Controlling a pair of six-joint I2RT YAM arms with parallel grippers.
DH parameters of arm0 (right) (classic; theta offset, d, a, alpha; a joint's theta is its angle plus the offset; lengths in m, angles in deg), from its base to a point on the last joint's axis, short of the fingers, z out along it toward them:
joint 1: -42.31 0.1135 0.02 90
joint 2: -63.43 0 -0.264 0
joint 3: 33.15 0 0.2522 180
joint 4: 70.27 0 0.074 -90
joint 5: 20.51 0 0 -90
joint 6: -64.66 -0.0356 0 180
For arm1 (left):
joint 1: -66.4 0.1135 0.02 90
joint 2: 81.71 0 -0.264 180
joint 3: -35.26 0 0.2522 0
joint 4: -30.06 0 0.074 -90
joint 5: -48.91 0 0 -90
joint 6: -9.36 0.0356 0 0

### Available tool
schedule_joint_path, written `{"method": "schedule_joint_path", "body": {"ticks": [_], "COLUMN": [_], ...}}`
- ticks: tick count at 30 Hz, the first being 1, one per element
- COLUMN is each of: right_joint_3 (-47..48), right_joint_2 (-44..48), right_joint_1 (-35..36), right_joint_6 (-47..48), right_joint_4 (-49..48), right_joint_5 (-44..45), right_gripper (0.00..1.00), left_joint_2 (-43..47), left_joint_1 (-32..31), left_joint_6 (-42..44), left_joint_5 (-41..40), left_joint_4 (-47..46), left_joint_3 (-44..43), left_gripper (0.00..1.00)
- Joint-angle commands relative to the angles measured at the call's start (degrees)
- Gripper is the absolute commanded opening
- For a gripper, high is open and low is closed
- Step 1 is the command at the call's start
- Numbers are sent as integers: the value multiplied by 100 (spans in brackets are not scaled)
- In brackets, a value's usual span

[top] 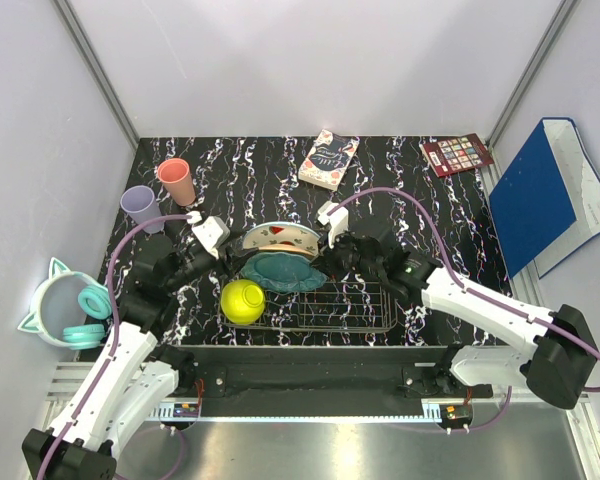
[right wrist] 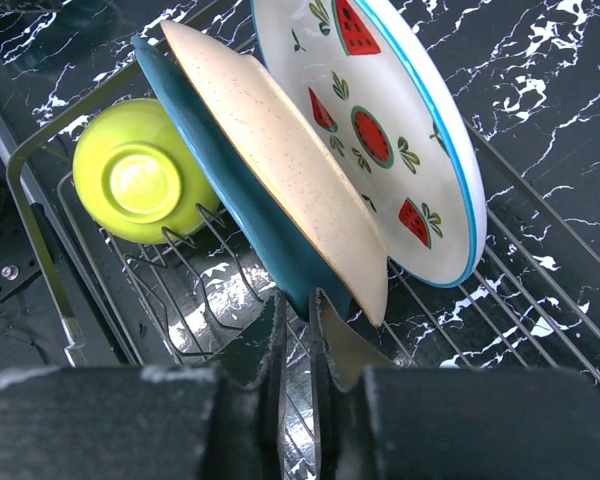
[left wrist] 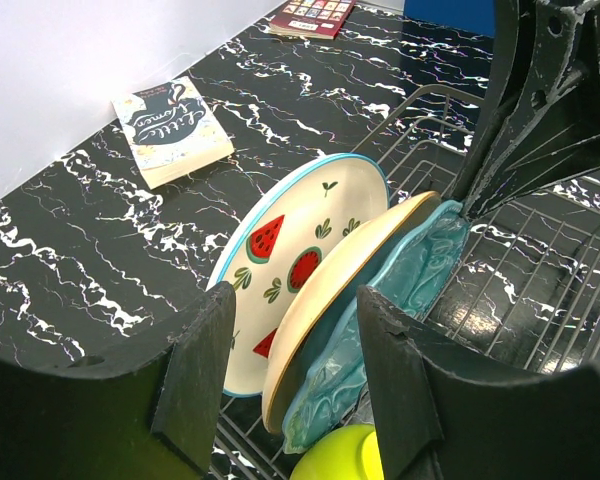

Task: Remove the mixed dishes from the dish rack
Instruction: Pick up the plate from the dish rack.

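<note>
Your right claw (right wrist: 300, 303) is sitting clenched almost flat, fingertips right at the lower rim of the teal scalloped plate (left wrist: 415, 265). You can't tell from the wrist view whether that rim is actually being pinched.

Your left claw (left wrist: 298, 303) is standing released, fingers well apart and bracketing the opposite edge of the plate stack. You can't tell whether it's touching anything.

Between the two claws, three plates are standing on edge in the low dark wire-grid dish rack (top: 355, 308), leaning together. The white plate with red watermelon slices and a blue rim (left wrist: 300, 240) is sitting at the back, the peach speckled plate (left wrist: 320, 330) is leaning on it in the middle, and the teal one is sitting in front.

The yellow-green bowl (right wrist: 140, 175) is also lying in the rack, just on the near side of the left claw, with its foot ring facing the right claw.

Left of and beyond the left claw, a lilac cup (top: 140, 205) and a salmon-pink cup (top: 176, 181) are standing upright side by side on the black white-veined tabletop (top: 400, 200), outside the rack. A pair of mint cat-eared headphones (top: 42, 300) is sitting far left of that claw, and a paperback book (top: 329, 158) is lying beyond both claws.
</note>
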Motion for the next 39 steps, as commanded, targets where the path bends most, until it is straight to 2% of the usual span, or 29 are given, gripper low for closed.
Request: {"method": "schedule_joint_path", "body": {"ticks": [1, 10, 23, 27, 32, 39], "right_joint_3": [197, 197, 170, 179, 144, 284], "right_joint_2": [-57, -470, -1094, -1270, -1279, -972], "right_joint_1": [1, 1, 9, 36, 27, 27], "right_joint_6": [-194, -159, -247, -290, -308, -282], "right_joint_4": [-246, -342, -571, -597, -562, -325], "right_joint_5": [-232, -188, -249, -215, 58, 620], "right_gripper": [16, 29, 27, 19, 0, 0], "left_joint_2": [-40, -128, -155, -137, -102, -93], "left_joint_1": [-19, -19, -19, -19, -19, -19], "left_joint_6": [-45, -53, -106, -150, -194, -255], "left_joint_5": [48, 83, 127, 118, 127, 136], "left_joint_4": [-325, -396, -554, -607, -659, -756], "left_joint_3": [-17, 10, 98, 168, 203, 230], "left_gripper": [56, 57, 56, 57, 56, 56]}}
